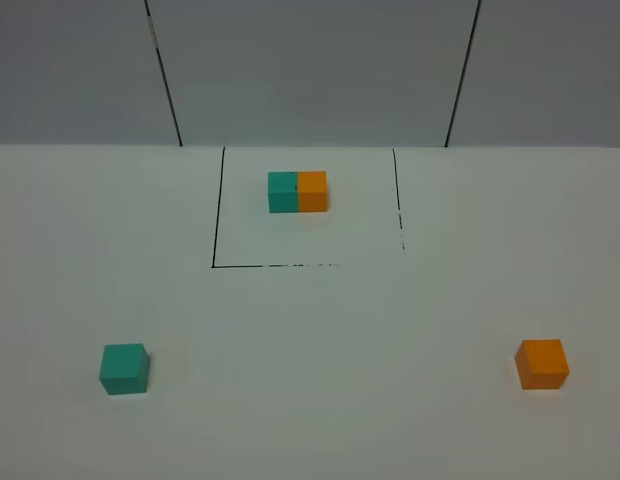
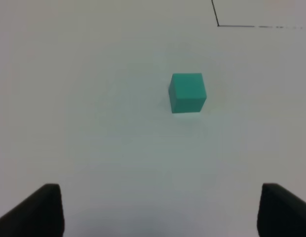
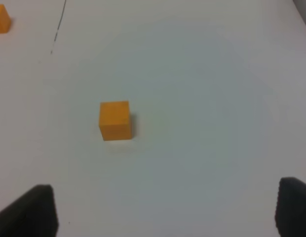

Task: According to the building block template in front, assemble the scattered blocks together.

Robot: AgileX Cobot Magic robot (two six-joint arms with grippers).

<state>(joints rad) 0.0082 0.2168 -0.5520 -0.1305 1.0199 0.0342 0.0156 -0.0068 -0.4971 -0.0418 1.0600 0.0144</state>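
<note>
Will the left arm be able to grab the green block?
Probably yes. The left tool is open, the green block sits alone in front of it, and nothing lies between them.

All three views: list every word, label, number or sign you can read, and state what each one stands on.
None: no text shows in any view.
The teal cube, the orange cube and the joined template pair have plain faces.
The table bears only a thin black line framing the pair, no writing.
</note>
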